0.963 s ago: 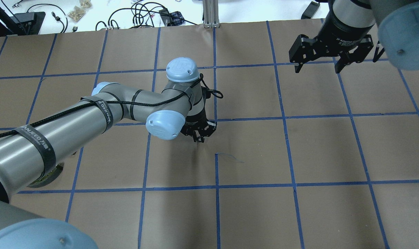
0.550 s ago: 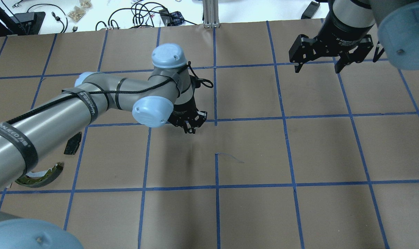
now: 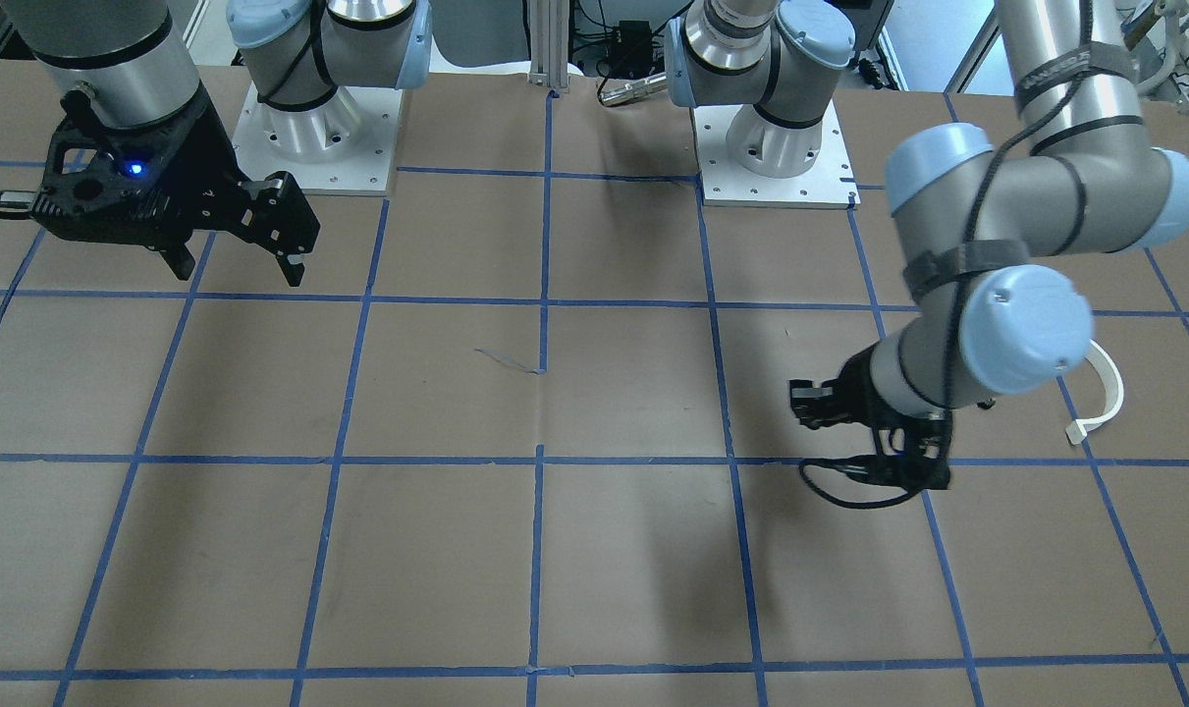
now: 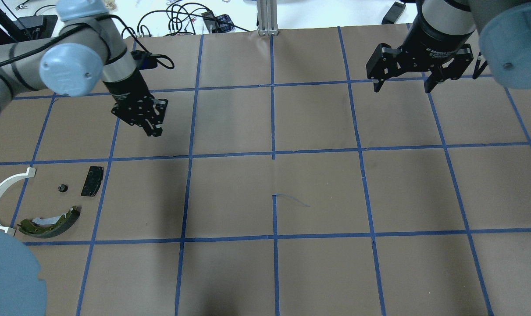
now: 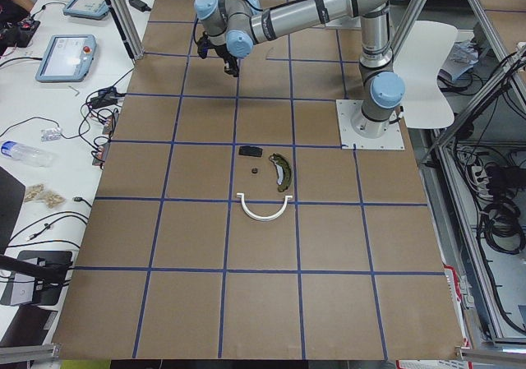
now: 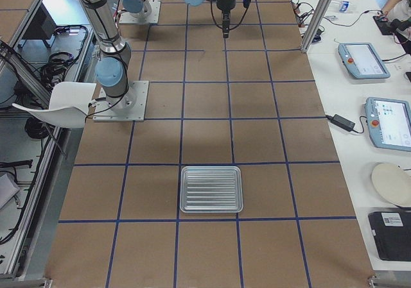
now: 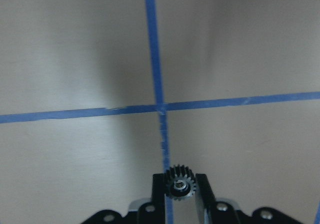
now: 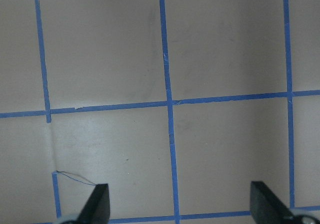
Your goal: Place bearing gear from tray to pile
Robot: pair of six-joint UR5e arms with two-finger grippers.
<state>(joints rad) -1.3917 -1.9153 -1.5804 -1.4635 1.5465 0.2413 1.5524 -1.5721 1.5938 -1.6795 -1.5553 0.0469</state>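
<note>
- The tray (image 6: 211, 189) lies at the table's (image 4: 318, 188) far end from the pile (image 4: 46, 204), well apart from it. Its ribbed metal floor shows from rim to rim in the right side view.
- The overhead and front views cut the tray down to a whitish sliver at the frame edge.
- The bearing gear (image 7: 180, 182) is clamped between the fingers of the left gripper (image 4: 155, 130), teeth showing above the pads. It is up off the table, near the pile, on the side away from the robot and towards the table's middle.
- Only the left wrist view shows the gear; elsewhere the gripper hides it.
- The pile holds an olive brake shoe (image 4: 50, 223), a white arc (image 4: 2, 202) and a black pad (image 4: 92, 181). Among them is a small dark round piece (image 4: 62, 188), too small to make out.
- The front view shows only part of the white arc, behind the left arm.
- The right gripper (image 4: 402, 87) hangs with its fingers spread wide and nothing between them, far across the table from the pile.
</note>
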